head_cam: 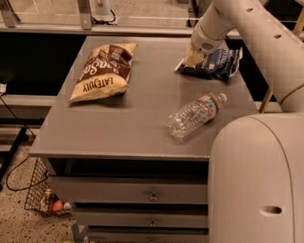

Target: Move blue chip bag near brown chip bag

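The blue chip bag [220,63] lies crumpled at the back right of the grey table [132,128]. My gripper [190,60] is down on the bag's left end, touching it, with the white arm coming in from the upper right. The brown chip bag [102,70] lies flat at the back left of the table, roughly a bag's length left of my gripper. The two bags are apart.
A clear plastic water bottle [196,115] lies on its side at the front right of the table, in front of the blue bag. My white body [260,182] fills the lower right. Drawers are below the tabletop, and a wire basket [44,197] stands on the floor at the left.
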You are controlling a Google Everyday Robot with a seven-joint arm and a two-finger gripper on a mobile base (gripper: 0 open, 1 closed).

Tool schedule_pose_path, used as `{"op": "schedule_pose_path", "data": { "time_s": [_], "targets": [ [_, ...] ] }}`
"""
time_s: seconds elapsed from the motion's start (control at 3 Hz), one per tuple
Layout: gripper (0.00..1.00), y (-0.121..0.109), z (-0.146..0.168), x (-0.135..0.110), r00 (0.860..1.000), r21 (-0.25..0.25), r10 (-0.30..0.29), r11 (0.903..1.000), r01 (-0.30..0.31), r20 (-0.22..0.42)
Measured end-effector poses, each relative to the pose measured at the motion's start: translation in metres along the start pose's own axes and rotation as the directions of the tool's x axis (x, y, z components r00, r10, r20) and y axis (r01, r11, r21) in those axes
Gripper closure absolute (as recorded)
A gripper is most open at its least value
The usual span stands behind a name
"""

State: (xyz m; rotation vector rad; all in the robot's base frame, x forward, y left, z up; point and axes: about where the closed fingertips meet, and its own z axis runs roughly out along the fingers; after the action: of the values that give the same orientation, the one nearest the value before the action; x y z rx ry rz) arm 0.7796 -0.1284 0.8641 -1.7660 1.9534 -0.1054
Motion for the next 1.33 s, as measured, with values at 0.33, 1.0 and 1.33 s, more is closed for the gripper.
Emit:
{"op": "schedule_pose_path", "data": {
  "time_s": [0.33,1.0,1.33],
  "targets": [
    [0.58,-0.010,-0.011,0.013,1.000,0.036,0.030,0.9989,-0.030,-0.002],
    [0.05,-0.025,-0.026,0.039,0.996,0.088,0.086,0.9926,-0.083,-0.033],
    [0.00,-0.026,-0.019,0.049,0.991,0.091,0.101,0.9915,-0.093,-0.085]
  ]
}}
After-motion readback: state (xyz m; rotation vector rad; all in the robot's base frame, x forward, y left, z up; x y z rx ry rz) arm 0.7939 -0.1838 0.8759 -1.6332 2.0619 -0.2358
